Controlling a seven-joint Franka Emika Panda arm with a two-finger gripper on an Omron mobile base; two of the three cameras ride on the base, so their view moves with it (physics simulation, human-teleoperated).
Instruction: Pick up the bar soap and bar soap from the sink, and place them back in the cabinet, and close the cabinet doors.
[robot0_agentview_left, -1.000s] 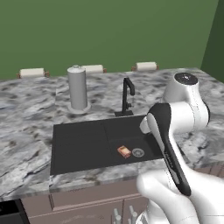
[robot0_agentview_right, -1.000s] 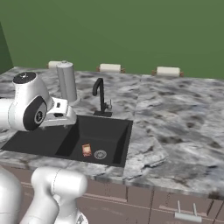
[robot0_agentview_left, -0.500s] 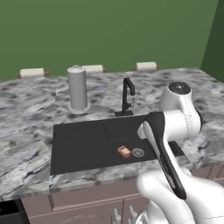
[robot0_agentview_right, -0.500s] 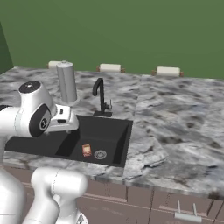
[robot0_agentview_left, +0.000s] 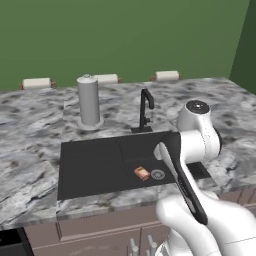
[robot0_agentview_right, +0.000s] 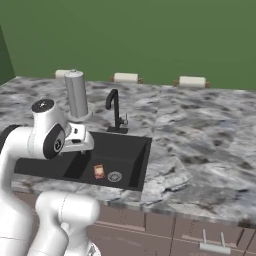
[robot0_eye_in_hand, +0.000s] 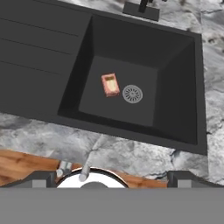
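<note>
Sink (robot0_eye_in_hand: 52, 57): flat dark grey-black basin and drainboard, with a silver-grey ringed drain (robot0_eye_in_hand: 132, 93). Bar soap (robot0_eye_in_hand: 110, 85): reddish-orange edges, paler tan face. Faucet (robot0_agentview_left: 145, 110): thin, black. Counter (robot0_agentview_right: 200, 135): grey stone marbled with white and darker veins. Canister (robot0_agentview_left: 88, 101): plain light grey. Rolls (robot0_agentview_right: 192, 81): white with brown ends. Wall (robot0_agentview_left: 125, 35): flat green. Lower cabinet fronts (robot0_agentview_right: 165, 225): mauve-brown.

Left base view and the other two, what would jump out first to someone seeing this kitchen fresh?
Probably the small reddish-orange bar soap, lying flat on the floor of the dark sink just beside the round drain. Next, the robot's big white arm bending over the sink's near right corner. Behind the basin stand a thin black faucet and a tall grey canister.
</note>
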